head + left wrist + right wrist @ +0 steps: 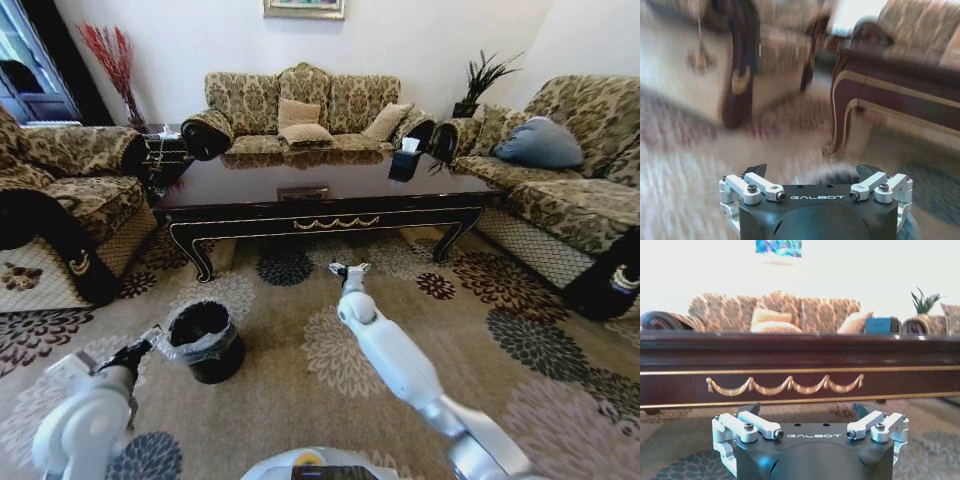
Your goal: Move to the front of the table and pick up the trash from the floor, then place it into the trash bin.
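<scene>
The left claw (812, 172) stands open, its dark fingertips (756, 170) spread wide apart above the patterned carpet (685, 165). Beyond it rises a curved, gold-trimmed leg (842, 117) of the surface (900, 87). Sofas (925, 30) blur behind.

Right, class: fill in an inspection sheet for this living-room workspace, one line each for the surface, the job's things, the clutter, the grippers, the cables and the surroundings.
Surface: flower-patterned carpet, with the glossy dark table standing on it ahead.
Job's things: trash bin with clear liner on the carpet, left of centre; no trash pieces seen on the floor.
Clutter: dark tissue box on the table's right end.
Grippers: left gripper open, low beside the bin's rim; right gripper open, stretched forward, facing the table's gold-swagged apron.
Cables: nothing seen.
Surroundings: patterned sofas on three sides, cushions, potted plant, red twigs in the corner, a framed picture.
</scene>
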